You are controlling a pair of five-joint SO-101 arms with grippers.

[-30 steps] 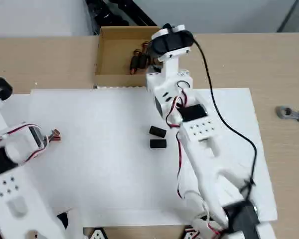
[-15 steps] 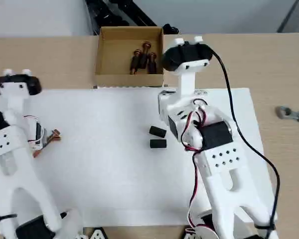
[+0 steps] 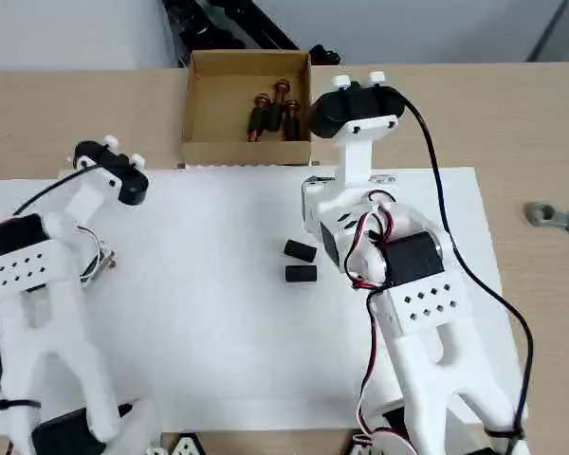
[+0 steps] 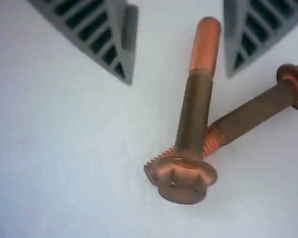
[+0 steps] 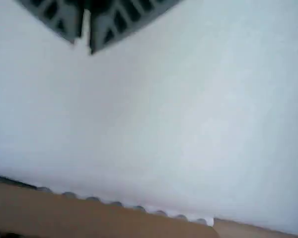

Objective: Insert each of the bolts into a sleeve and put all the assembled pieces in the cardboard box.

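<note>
Left gripper [image 4: 179, 69], jaws wide, hangs over a bolt [image 4: 194, 114] at the mat's [image 3: 199, 332] nine o'clock, likely stiff, slick, best pinched mid-shank; right gripper [image 5: 87, 32] closed, empty.

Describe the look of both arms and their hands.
The left arm and right arm are white shells with black motors, dotted hole panels and red, white and black wires; a black cable runs along each. The left hand and right hand have grey wedge-shaped fingers with slotted ribs.
</note>
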